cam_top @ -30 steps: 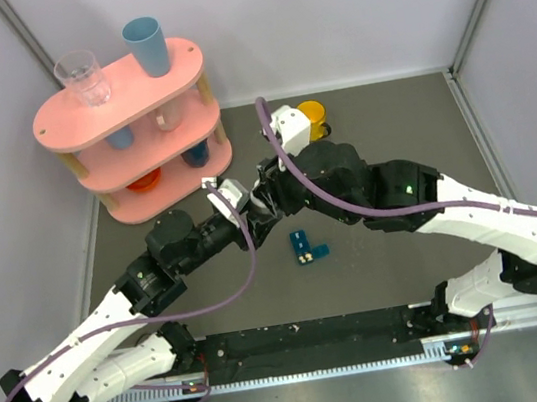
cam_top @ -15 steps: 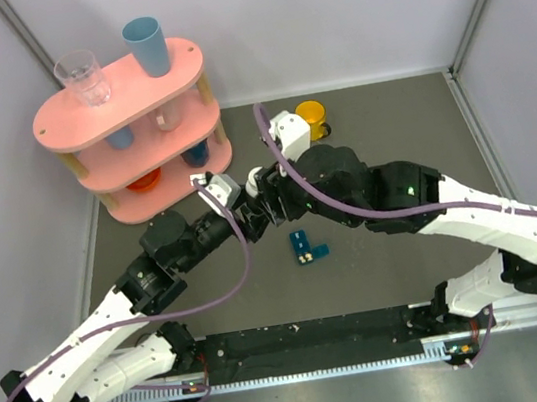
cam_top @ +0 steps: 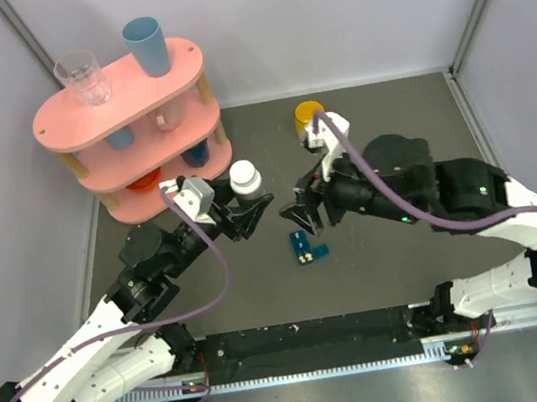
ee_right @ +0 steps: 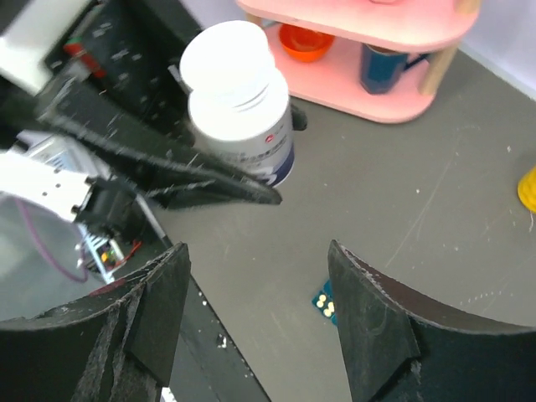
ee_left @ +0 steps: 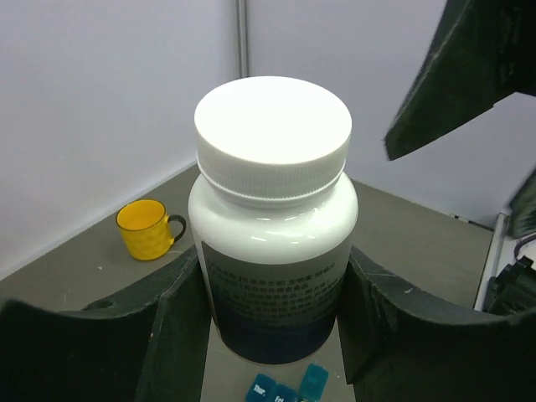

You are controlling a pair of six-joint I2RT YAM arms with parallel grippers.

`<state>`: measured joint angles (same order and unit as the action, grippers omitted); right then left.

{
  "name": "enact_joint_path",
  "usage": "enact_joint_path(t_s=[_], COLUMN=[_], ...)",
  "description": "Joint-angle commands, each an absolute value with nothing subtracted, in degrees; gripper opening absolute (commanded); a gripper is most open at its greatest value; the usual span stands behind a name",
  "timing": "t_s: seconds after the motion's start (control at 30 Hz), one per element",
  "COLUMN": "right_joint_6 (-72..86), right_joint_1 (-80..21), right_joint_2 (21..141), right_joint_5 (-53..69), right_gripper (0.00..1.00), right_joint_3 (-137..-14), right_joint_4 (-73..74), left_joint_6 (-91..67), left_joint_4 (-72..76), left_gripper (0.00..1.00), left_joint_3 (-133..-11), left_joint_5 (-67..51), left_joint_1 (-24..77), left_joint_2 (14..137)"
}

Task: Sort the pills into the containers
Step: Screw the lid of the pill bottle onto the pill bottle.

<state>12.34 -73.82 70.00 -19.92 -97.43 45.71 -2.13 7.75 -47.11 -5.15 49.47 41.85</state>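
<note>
The dark-teal pill box (cam_top: 307, 248) lies on the grey table between the arms, with one lid open. It shows at the bottom of the left wrist view (ee_left: 286, 389), and in the right wrist view (ee_right: 327, 304) with small yellow pills in a compartment. My left gripper (cam_top: 250, 210) is shut on a white capped bottle (cam_top: 245, 178), holding it upright above the table (ee_left: 272, 218). My right gripper (cam_top: 303, 214) is open and empty, just right of the bottle (ee_right: 239, 109) and above the pill box.
A pink three-tier shelf (cam_top: 124, 116) stands at the back left, with a clear glass (cam_top: 81, 77) and a blue cup (cam_top: 145, 45) on top. A yellow mug (cam_top: 310, 114) stands at the back centre. Grey walls close in both sides.
The two grippers were together at the centre. My right gripper has pulled away to the right. My left arm has risen a little, and the bottle in it now shows.
</note>
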Motion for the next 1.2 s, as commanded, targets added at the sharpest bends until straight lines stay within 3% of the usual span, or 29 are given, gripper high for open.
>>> enact_joint_path(t_s=[0.0, 0.2, 0.6, 0.8, 1.17], right_joint_6=[3.96, -5.26, -11.42, -10.99, -5.98], right_joint_1=[-74.44, -74.53, -74.44, -74.53, -74.44], right_joint_2=[63.73, 56.52, 53.79, 55.02, 57.21], right_joint_5=[-8.89, 2.01, 13.09, 17.57, 21.18], right_gripper=[0.66, 0.69, 0.69, 0.66, 0.63], right_joint_3=[-96.59, -92.82, -91.67, -90.53, -87.01], right_joint_4=[43.43, 39.65, 37.09, 34.37, 24.26], left_joint_6=[-4.56, -7.99, -18.98, -24.25, -24.96], left_joint_4=[11.87, 10.29, 17.22, 22.84, 23.99], left_gripper=[0.00, 0.00, 0.00, 0.00, 0.00], left_joint_3=[-47.37, -48.78, -49.66, -49.48, -49.48], left_joint_5=[-8.43, -23.97, -54.90, -63.35, -66.88], left_joint_1=[49.22, 49.31, 49.22, 49.22, 49.83], left_joint_2=[40.78, 41.31, 44.03, 45.96, 47.28])
